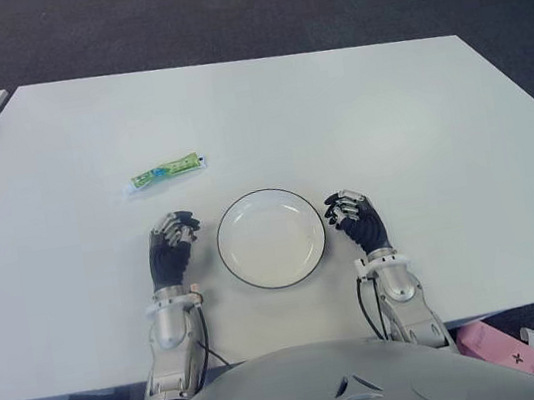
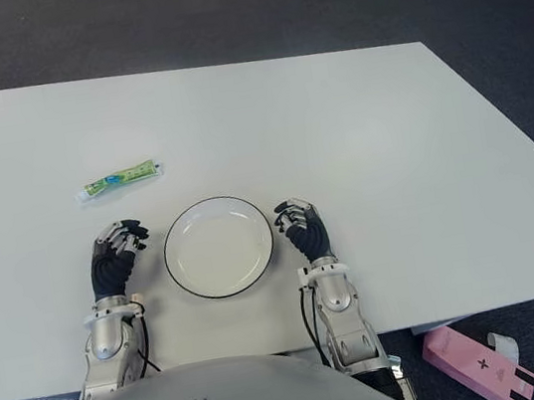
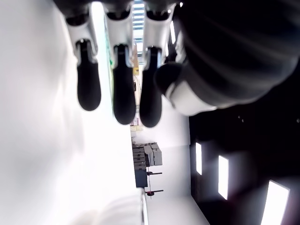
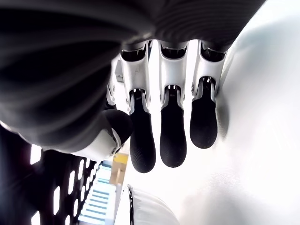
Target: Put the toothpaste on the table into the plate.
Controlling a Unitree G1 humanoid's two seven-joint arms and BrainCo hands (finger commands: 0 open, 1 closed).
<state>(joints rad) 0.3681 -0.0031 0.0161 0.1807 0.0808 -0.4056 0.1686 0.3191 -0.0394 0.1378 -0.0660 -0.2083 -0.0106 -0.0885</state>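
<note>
- Toothpaste (image 1: pixel 166 172): we see it lying on the table (image 1: pixel 385 112), beyond the plate (image 1: pixel 271 238) (to its left).
- Left hand (image 1: pixel 171 244), right hand (image 1: pixel 354 217): flanking the plate, fingers relaxed, holding nothing.

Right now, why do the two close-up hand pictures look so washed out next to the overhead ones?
In the left wrist view the fingers are dark against a glaring white table. The right wrist view is equally bleached around its fingers, with the plate rim faint. In the eye views light is even: toothpaste, left hand and right hand cast soft shadows.
</note>
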